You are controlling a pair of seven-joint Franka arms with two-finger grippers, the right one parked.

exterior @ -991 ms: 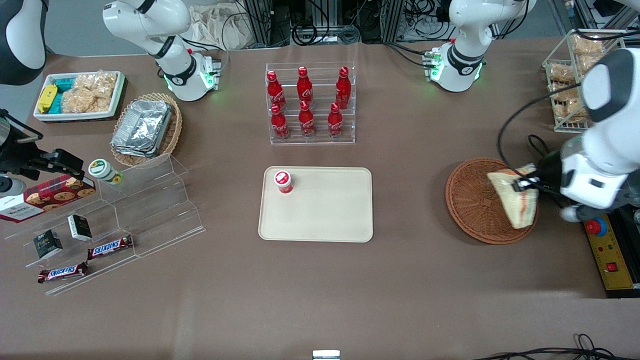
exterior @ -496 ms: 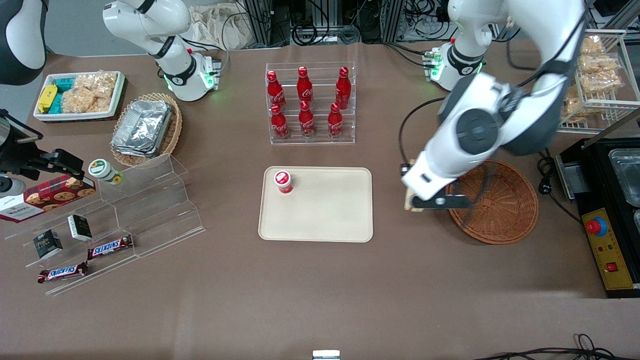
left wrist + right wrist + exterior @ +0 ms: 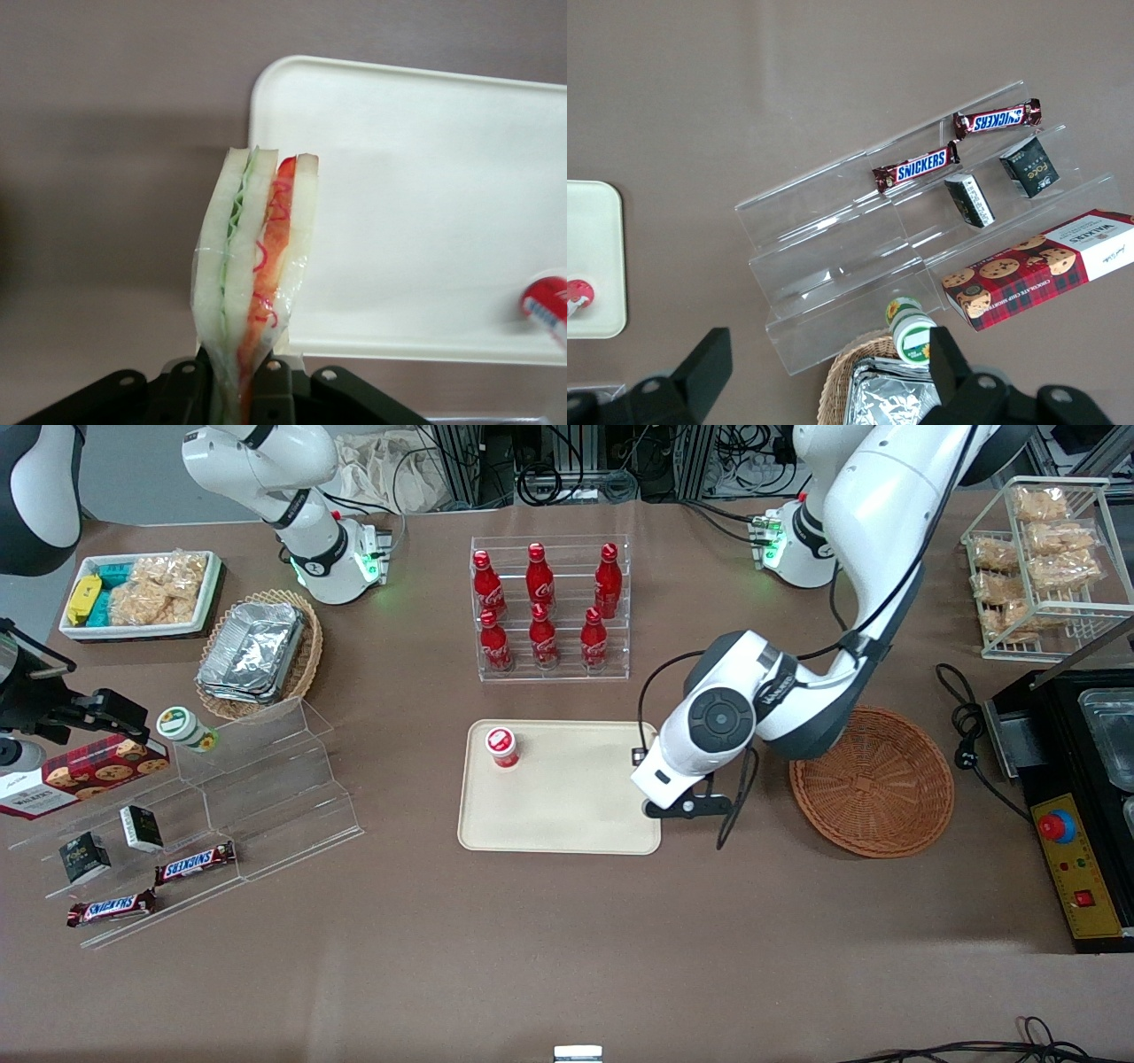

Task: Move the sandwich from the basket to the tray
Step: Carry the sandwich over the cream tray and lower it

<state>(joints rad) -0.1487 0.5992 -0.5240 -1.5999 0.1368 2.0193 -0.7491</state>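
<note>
1. One tray lies on the brown table; I take it as the landmark. One red-capped bottle stands on it, at the corner toward the parked arm's end and farther from the front camera.
2. One basket sits well apart from the tray, toward the working arm's end of the table; its woven bowl holds nothing.
3. Six red bottles stand in a clear rack, two rows of three, farther from the front camera than the tray.
4. Two Snickers bars lie at the clear stepped stand, toward the parked arm's end from the tray.
5. One sandwich hangs above the tray's edge that faces the basket; in the front view the arm hides it.
6. The gripper hovers over that same tray edge, its fingers closed tight on the wrapped sandwich's narrow end.
7. In the left wrist view, the sandwich's long axis runs straight out from the fingers, and its cut edge faces the wrist camera: white bread slices with a green layer and a red-orange layer between them.
8. The sandwich's free end juts out over the tray's corner and the bare table beside it.
</note>
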